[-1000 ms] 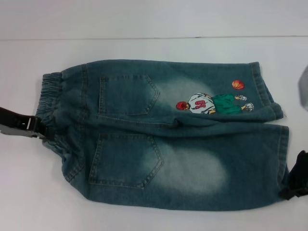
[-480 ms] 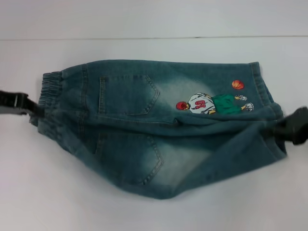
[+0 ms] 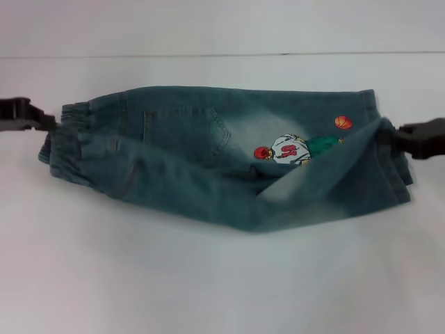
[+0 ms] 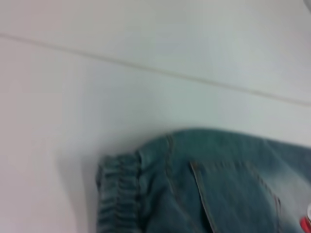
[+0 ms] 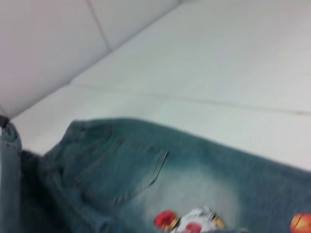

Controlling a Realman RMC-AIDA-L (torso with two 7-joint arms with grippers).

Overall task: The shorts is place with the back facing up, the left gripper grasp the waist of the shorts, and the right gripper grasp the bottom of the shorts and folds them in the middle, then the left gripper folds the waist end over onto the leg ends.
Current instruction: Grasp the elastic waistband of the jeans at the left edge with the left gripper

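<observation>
Blue denim shorts lie back up on the white table, with a cartoon basketball print on the far leg. My left gripper is shut on the elastic waist at the left end. Shut on the near leg's bottom hem at the right end is my right gripper. The near half is lifted and draped over the far half, partly covering the print. The waistband and a back pocket show in the left wrist view. A back pocket and the print show in the right wrist view.
The white table stretches bare in front of the shorts. A thin seam line runs across the far side behind them.
Both grippers rose and carried the near edge of the shorts toward the far edge. The near leg now overlaps the far leg, and the near back pocket is folded out of sight.
</observation>
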